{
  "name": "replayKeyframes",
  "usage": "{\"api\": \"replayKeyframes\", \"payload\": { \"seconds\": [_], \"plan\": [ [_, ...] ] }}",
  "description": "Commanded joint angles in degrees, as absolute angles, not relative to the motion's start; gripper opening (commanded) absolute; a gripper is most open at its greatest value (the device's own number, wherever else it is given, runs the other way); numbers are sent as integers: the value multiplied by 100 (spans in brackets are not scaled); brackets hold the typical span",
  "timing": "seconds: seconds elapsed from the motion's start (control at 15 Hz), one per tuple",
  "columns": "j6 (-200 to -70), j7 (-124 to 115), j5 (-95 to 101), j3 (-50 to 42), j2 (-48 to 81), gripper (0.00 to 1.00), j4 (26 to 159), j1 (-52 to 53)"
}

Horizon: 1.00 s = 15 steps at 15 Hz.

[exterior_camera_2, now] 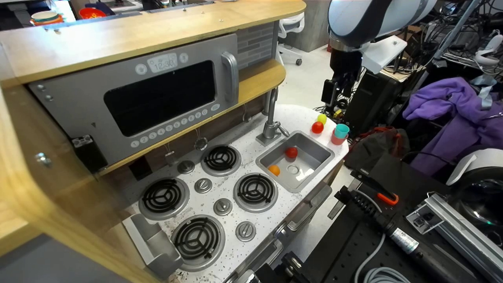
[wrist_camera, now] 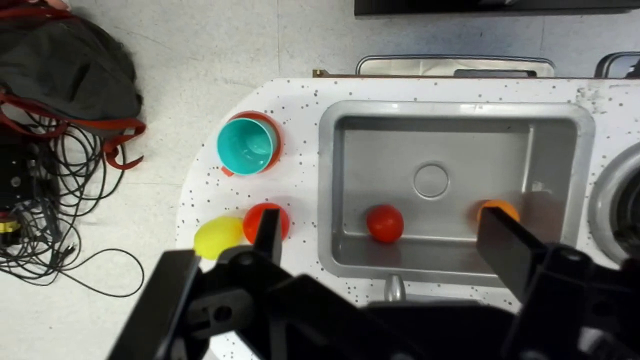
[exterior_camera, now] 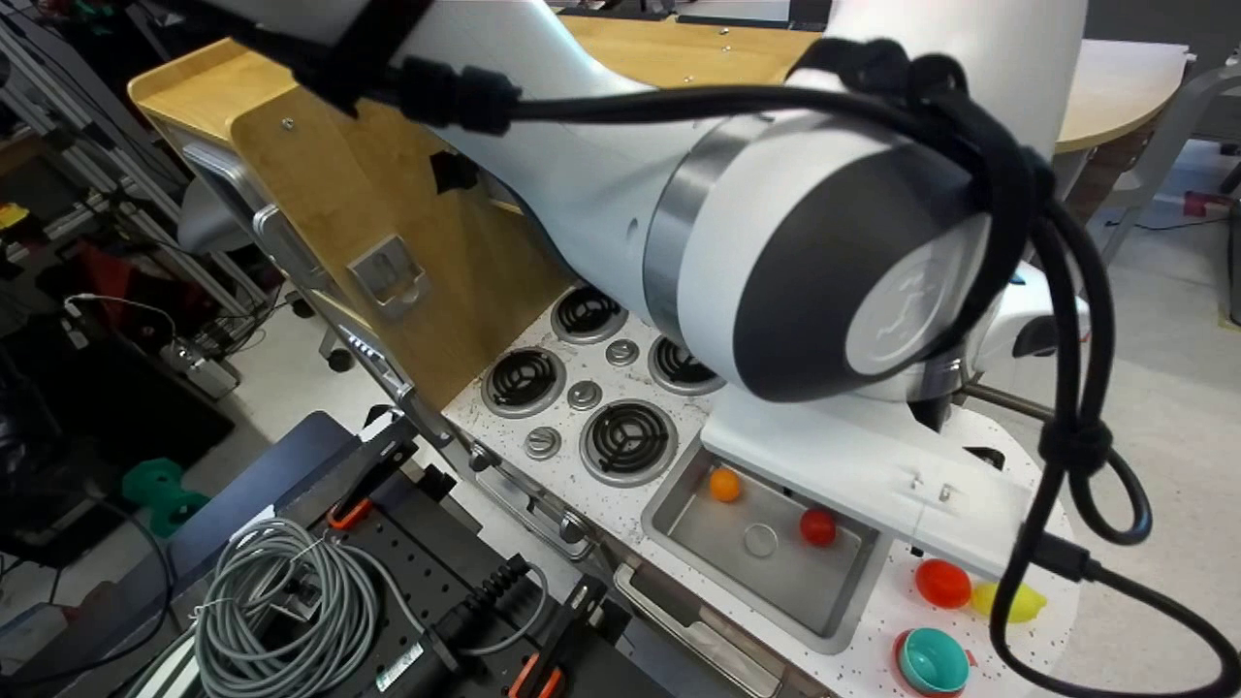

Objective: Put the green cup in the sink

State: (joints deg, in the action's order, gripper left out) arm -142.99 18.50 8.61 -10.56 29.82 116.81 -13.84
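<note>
The green cup sits inside a red cup on the white counter, beside the sink. It shows in both exterior views. The sink is a grey metal basin, also seen in both exterior views. My gripper is wide open with nothing between its fingers. In the wrist view its fingers overlap the counter left of the sink and the sink's right part. In an exterior view the gripper hangs well above the counter. Elsewhere the arm hides it.
A red ball and an orange ball lie in the sink. A red round piece and a yellow lemon lie near the cups. The faucet stands behind the sink. Stove burners lie beside the sink, along the counter.
</note>
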Motion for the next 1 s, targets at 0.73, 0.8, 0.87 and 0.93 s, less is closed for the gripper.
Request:
{"api": "replayKeyframes", "payload": {
  "seconds": [0.73, 0.8, 0.87, 0.93],
  "plan": [
    [-15113, 2131, 814, -859, 4229, 100, 11164, -2165],
    [-15096, 2104, 828, -874, 4283, 100, 11107, -2155],
    [-15072, 2086, 842, -885, 4340, 100, 11042, -2140],
    [-15063, 2060, 855, -900, 4395, 100, 10976, -2121]
  ]
}}
